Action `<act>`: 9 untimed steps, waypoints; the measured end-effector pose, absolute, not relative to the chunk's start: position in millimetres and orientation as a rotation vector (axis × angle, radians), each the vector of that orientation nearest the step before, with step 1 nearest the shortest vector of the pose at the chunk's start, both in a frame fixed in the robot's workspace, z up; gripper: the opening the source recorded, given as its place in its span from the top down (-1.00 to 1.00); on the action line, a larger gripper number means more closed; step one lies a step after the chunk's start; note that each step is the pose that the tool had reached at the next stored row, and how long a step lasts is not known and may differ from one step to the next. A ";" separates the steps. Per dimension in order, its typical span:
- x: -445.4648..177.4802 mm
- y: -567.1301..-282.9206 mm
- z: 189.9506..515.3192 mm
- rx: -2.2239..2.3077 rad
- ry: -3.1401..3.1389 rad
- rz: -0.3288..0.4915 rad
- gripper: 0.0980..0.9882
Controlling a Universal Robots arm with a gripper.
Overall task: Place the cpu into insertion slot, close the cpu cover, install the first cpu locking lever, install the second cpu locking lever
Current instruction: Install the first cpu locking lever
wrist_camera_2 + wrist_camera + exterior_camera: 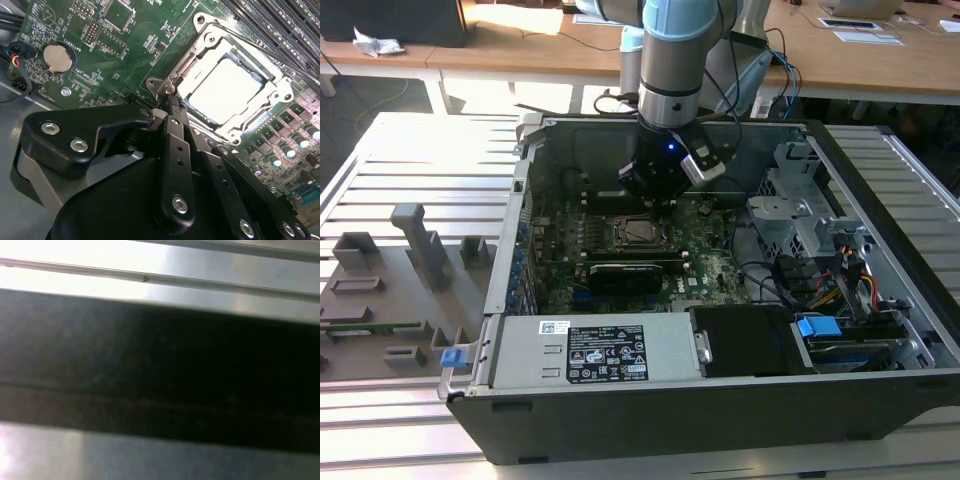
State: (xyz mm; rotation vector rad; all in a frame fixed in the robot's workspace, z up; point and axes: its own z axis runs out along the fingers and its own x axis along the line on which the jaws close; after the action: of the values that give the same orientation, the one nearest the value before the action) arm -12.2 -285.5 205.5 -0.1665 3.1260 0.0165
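Open computer case point(720, 425) on slatted table point(420, 150)

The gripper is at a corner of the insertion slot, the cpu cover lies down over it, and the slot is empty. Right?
Not empty: in the second wrist view the cpu shows its silvery top through the window of the cpu cover. The rest holds: the gripper is at a corner of the insertion slot, cover down.
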 end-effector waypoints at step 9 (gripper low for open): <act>-21.2 -284.9 210.0 -0.166 3.109 0.015 0.98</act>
State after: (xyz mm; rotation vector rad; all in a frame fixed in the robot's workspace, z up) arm -21.2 -284.9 210.0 -0.1657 3.1085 0.0151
